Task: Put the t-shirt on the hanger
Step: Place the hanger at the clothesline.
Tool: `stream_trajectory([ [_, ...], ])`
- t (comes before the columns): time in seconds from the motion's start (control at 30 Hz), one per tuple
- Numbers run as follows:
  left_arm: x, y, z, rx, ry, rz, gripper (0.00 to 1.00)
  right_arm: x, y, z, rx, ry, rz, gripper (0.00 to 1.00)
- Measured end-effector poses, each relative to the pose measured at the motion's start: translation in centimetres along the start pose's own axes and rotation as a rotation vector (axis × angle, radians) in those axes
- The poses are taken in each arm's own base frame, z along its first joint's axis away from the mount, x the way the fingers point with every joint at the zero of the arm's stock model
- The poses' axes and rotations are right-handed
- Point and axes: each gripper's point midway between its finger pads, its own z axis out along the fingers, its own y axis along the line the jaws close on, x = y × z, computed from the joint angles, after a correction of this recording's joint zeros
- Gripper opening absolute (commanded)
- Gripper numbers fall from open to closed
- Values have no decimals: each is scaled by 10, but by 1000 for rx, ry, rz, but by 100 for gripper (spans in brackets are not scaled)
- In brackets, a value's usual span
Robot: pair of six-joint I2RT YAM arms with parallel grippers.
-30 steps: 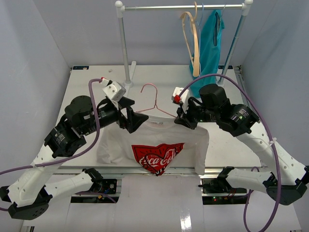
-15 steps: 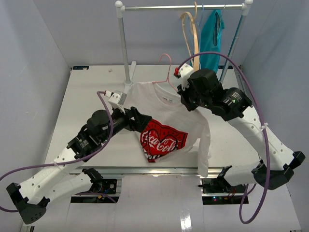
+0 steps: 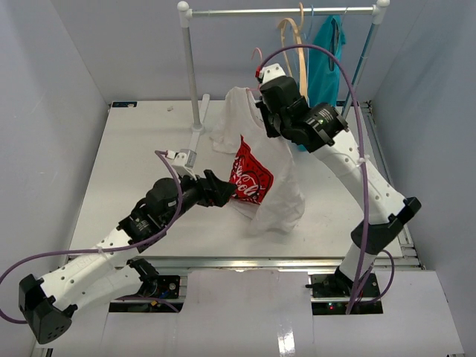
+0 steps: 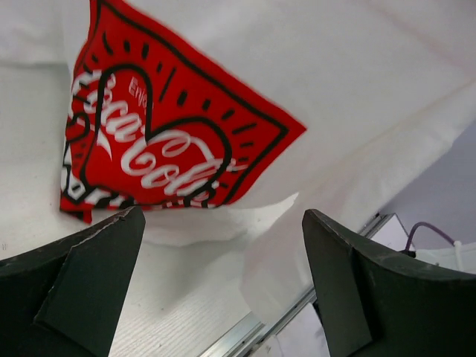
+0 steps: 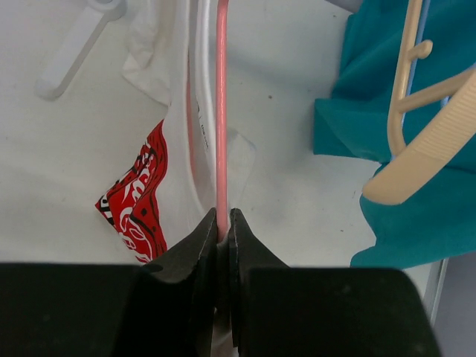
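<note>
The white t-shirt [image 3: 277, 186] with the red heart print [image 3: 251, 172] hangs from the pink wire hanger [image 3: 257, 53], lifted in front of the rack. My right gripper [image 3: 262, 104] is shut on the hanger's wire at the shirt's collar. In the right wrist view the jaws [image 5: 223, 219] pinch the pink wire [image 5: 222, 111], with the t-shirt [image 5: 178, 141] draped left of it. My left gripper [image 3: 227, 192] is open, low beside the print's lower left edge. In the left wrist view its fingers [image 4: 89, 275] stand wide apart below the t-shirt's print [image 4: 149, 141], holding nothing.
The clothes rack's rail [image 3: 282, 11] runs above the back of the table, its left post [image 3: 192, 67] just left of the shirt. A tan wooden hanger [image 3: 296, 52] and a teal garment [image 3: 323, 59] hang right of my right gripper. The table's front rail [image 3: 245, 260] lies below the hem.
My right arm has lifted the hanger and shirt off the table, up and back toward the rack. My left arm has moved down beside the hanging print, staying open.
</note>
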Motion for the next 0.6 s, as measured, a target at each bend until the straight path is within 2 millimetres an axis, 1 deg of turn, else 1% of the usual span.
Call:
stream_trajectory([
  [0.1,30,19,2,-24,45,0,98,-11,1,16,44,-30,7,8],
  [0.17,44,27,3,-34,79,11,98,-19,1,24,68,-63,17,8],
  [0.23,50,26,6,-18,90,19,98,-29,-1,29,92,-105,32,8],
  [0.37,63,22,9,31,104,43,98,-53,-7,30,137,-198,77,8],
  [0.5,84,30,14,22,160,70,98,-73,-13,29,176,-278,119,8],
  [0.6,90,35,13,18,169,83,98,-88,-19,28,215,-337,136,8],
])
